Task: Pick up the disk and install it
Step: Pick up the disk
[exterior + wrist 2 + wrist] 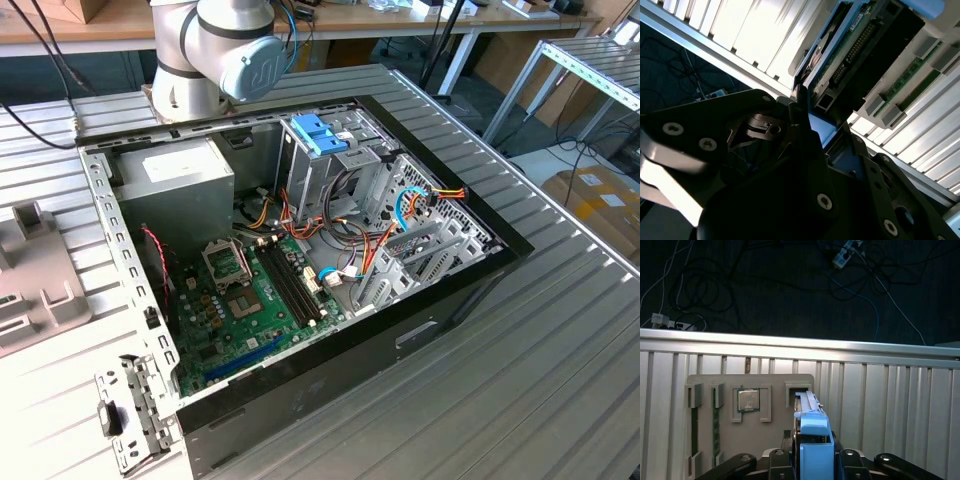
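Open computer case (330, 370) on the exterior view's right of grey fixture tray (25, 325). At the tray's end slot, in the first wrist view: the disk (812, 435), upright on edge, long axis crossing the tray, light-blue end nearest the gripper (814, 460), fingers clamped on both faces. Beside that slot: processor chip (747, 401).

Disk (814, 442) light-blue along its carrier rail, holder tray (775, 385) pale grey, tabletop (890, 405) ribbed silver-white, motherboard (240, 300) green, cage bracket (318, 133) blue, cables (380, 245) red, yellow and orange, case wall (400, 340) black.
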Controlling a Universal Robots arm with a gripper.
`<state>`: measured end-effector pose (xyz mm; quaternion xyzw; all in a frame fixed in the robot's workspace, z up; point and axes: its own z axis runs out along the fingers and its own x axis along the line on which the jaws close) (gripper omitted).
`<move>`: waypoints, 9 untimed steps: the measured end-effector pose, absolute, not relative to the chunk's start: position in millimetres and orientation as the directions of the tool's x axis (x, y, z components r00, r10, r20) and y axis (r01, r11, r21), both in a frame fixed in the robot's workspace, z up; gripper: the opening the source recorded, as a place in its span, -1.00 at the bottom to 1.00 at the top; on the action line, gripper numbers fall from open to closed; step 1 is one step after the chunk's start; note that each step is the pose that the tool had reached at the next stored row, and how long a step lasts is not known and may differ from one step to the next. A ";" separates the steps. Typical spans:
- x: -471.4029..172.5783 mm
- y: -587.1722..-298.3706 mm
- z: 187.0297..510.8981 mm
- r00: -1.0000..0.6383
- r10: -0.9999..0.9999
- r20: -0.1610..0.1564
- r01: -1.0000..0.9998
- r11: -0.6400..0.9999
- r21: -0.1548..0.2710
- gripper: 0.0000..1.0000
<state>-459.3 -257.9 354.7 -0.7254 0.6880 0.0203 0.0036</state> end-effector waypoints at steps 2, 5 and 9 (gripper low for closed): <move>-459.3 -257.9 355.7 0.053 -0.998 -0.035 -0.998 -0.053 0.023 -0.26; -459.3 -257.9 357.0 0.053 -0.998 -0.035 -0.998 -0.053 0.023 -0.26; -459.3 -257.9 358.5 0.053 -0.998 -0.035 -0.998 -0.053 0.023 -0.26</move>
